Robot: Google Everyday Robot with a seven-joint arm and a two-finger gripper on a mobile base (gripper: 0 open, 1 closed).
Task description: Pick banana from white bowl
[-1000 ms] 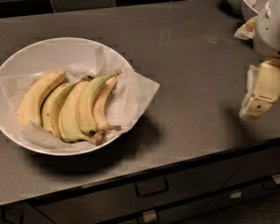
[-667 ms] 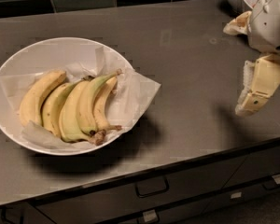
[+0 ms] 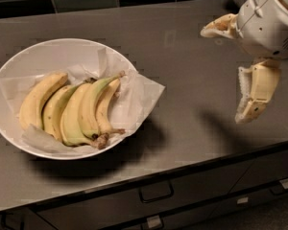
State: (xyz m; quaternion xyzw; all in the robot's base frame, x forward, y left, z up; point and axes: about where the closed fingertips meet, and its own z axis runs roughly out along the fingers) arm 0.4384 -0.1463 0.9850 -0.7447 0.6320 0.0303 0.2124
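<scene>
The gripper (image 3: pixel 225 75) is seen at the right side of the scene, raised above the grey counter (image 3: pixel 182 47) and well apart from the fruit. Its two pale fingers are spread wide apart: one points left at the far side, the other hangs down toward the near edge, and nothing is held between them. A shadow is cast on the counter beneath it. To the left, the white bowl (image 3: pixel 53 44) is set on the counter, lined with crumpled white paper (image 3: pixel 144 92) that spills over its right rim. Five bananas are laid side by side in it. The banana (image 3: pixel 89 107), curved and green-tinged at its upper part, is found second from the right, its long narrow stem pointed toward the far right and its dark tip turned to the near rim. A thinner all-yellow banana (image 3: pixel 106 110) is pressed against its right side, and three plumper ones are ranged at its left. Dark drawer fronts with a handle (image 3: pixel 156 193) are seen below the near edge of the counter.
</scene>
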